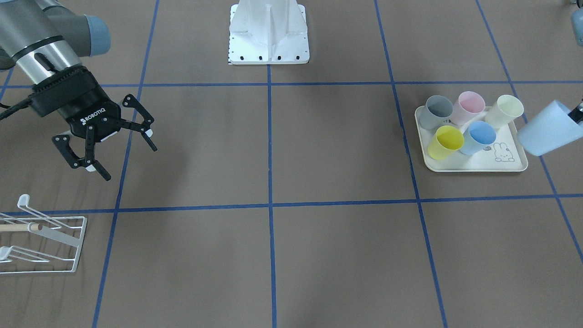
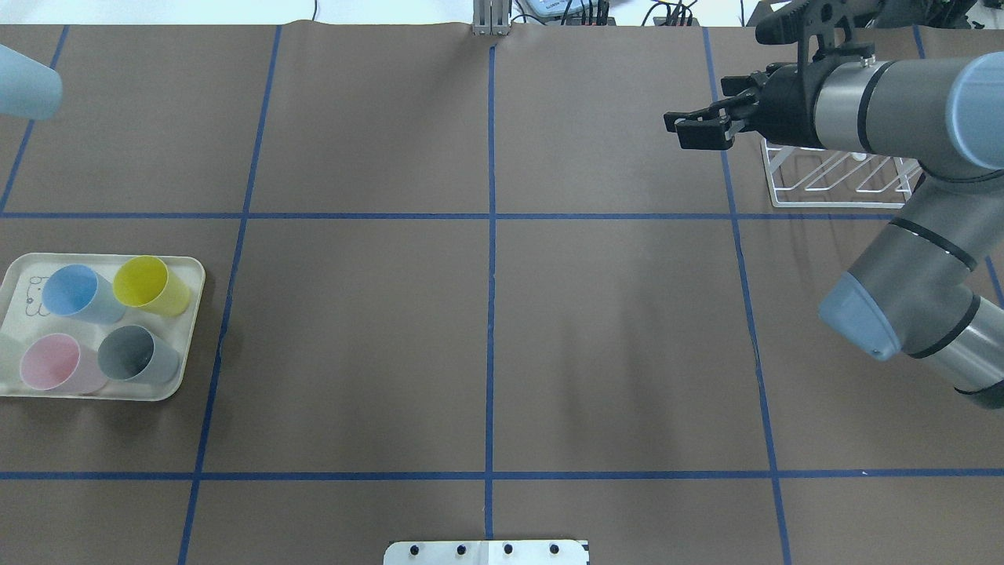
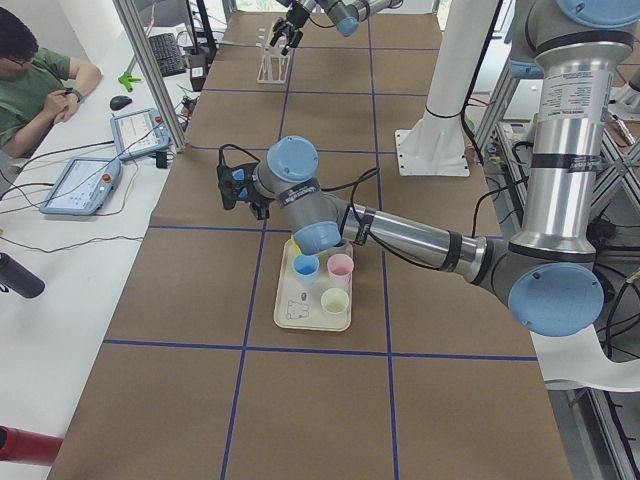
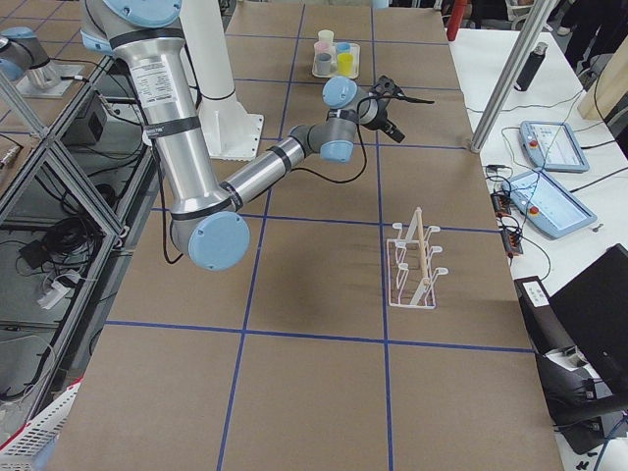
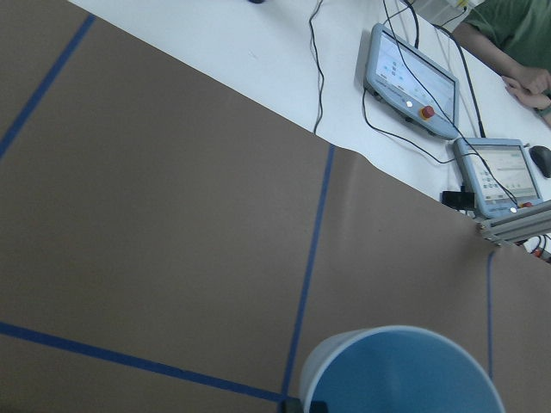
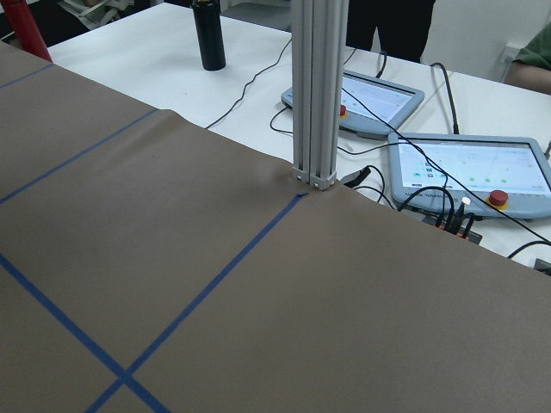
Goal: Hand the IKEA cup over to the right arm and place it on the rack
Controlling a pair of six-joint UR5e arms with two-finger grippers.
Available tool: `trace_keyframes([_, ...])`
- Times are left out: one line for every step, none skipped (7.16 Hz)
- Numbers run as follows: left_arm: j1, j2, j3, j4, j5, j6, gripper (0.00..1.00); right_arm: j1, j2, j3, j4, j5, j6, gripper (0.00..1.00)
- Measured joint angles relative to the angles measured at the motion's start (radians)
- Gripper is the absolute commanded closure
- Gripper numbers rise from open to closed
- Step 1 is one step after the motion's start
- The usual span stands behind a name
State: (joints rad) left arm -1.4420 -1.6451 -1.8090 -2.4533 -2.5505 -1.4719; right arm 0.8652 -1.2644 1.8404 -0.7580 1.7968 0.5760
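The IKEA cup (image 1: 544,130) is pale blue and hangs tilted in the air at the table's left end, just beside the tray. My left gripper (image 1: 576,114) is shut on it at the frame edge, with only a sliver of the gripper showing. The same cup (image 5: 400,372) fills the bottom of the left wrist view and shows at the overhead view's top left (image 2: 25,91). The white wire rack (image 1: 43,241) with its wooden dowel stands at the table's right end. My right gripper (image 1: 131,163) hovers open and empty near the rack (image 2: 835,179), over its inner side.
A cream rabbit-print tray (image 1: 510,165) holds several coloured cups: grey, pink, cream, yellow and blue. The robot's white base plate (image 1: 268,43) sits at the table's middle rear. Control tablets (image 6: 469,168) and cables lie past the far edge, by an aluminium post (image 6: 320,95).
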Motion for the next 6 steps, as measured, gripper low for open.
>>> trace_keyframes([0.004, -0.043, -0.019, -0.007, -0.061, -0.162, 1.00, -0.024, 0.016, -0.005, 0.013, -0.009, -0.050, 0.02])
trace_keyframes([0.021, -0.095, -0.033, -0.026, -0.090, -0.315, 1.00, -0.048, 0.044, -0.007, 0.019, -0.010, -0.099, 0.03])
trace_keyframes([0.052, -0.144, -0.041, -0.056, -0.098, -0.427, 1.00, -0.079, 0.082, -0.007, 0.021, -0.010, -0.135, 0.03])
trace_keyframes([0.090, -0.181, -0.048, -0.082, -0.095, -0.486, 1.00, -0.115, 0.124, -0.007, 0.026, -0.013, -0.160, 0.02])
trace_keyframes([0.139, -0.204, -0.063, -0.098, -0.068, -0.511, 1.00, -0.159, 0.168, -0.008, 0.041, -0.025, -0.178, 0.04])
trace_keyframes([0.198, -0.217, -0.088, -0.105, -0.021, -0.528, 1.00, -0.195, 0.198, -0.009, 0.060, -0.048, -0.188, 0.05])
